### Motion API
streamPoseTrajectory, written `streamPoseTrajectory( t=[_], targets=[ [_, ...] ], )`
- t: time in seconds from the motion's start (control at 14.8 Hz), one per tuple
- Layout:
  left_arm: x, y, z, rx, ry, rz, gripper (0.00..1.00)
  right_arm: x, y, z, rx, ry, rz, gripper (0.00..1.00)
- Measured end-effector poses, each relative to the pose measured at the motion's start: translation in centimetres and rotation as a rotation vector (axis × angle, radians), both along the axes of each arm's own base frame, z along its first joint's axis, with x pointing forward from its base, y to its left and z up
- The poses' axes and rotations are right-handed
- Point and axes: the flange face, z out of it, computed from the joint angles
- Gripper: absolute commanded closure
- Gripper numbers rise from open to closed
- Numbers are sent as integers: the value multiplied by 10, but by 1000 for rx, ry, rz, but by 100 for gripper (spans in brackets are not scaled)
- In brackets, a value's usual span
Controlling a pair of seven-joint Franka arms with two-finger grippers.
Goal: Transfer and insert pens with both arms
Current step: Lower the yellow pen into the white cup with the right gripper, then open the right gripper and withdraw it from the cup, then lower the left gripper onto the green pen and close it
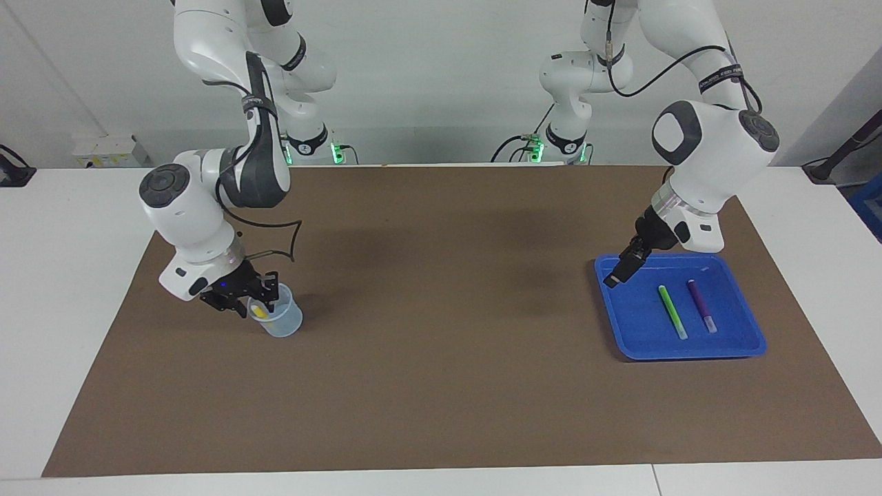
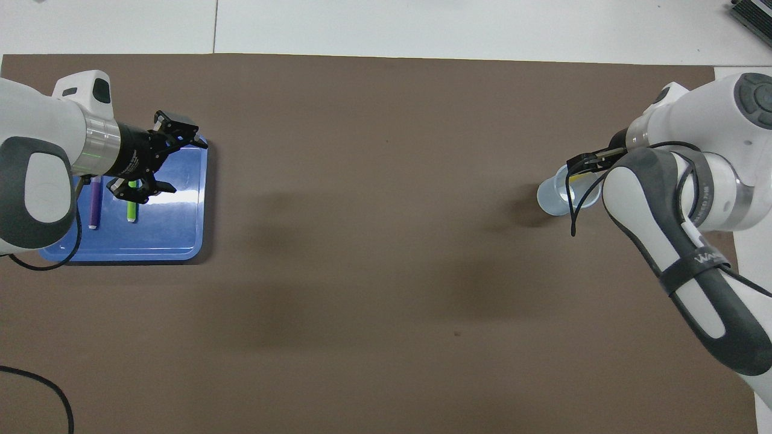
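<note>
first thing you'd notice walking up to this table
The bright blue tray at the left arm's end of the brown mat, with a green pen and a purple pen lying side by side in it and the open left gripper over it. Then the clear cup at the right arm's end, a yellow pen in it, with the right gripper at its rim.
</note>
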Motion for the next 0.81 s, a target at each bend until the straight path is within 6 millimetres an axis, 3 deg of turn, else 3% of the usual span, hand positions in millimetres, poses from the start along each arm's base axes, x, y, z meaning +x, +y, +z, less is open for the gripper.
streamPoseTrajectory(
  t=[0.14, 0.27, 0.54, 0.68, 0.81],
  targets=[
    [0, 4, 0, 3, -1, 5, 0, -2, 0, 23, 1, 26, -2, 17],
    [0, 7, -1, 67, -9, -25, 0, -10, -3, 60, 2, 33, -5, 13],
    [2, 16, -1, 187, -46, -159, 0, -48, -3, 140, 1, 34, -3, 8],
    [4, 41, -1, 212, -81, -308, 0, -69, -2, 174, 0, 24, -2, 4],
    [5, 81, -1, 234, -118, -462, 0, -82, -2, 190, 0, 31, 0, 0]
  ],
)
